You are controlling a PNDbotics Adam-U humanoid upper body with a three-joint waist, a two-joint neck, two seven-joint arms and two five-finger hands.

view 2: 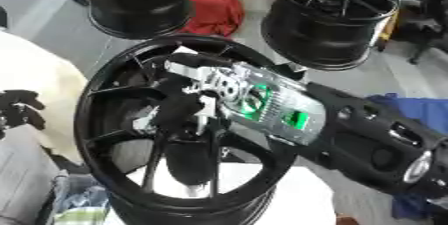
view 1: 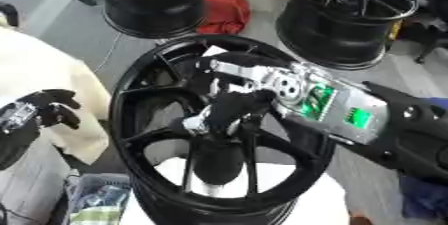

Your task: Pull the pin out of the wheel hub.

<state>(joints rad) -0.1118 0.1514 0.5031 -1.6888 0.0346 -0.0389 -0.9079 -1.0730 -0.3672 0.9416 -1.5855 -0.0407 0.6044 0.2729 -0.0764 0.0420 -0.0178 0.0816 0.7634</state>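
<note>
Fingers of the right hand (view 1: 229, 106) curl over the wheel hub (view 1: 214, 134) at frame centre, the pin hidden beneath; a skewed pull could jam it; left hand (view 1: 48, 108), open, idles mid-left.

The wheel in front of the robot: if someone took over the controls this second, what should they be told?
Right hand: reaching from the right into the centre of the wheel hub, fingers curled down at the middle, apparently round the pin; the pin itself is hidden.
Left hand: idle at the left edge, fingers open, holding nothing.
Done: the hand has reached the hub centre.
Left: pull the pin up and out. Whether it has started to come free cannot be seen.
</note>
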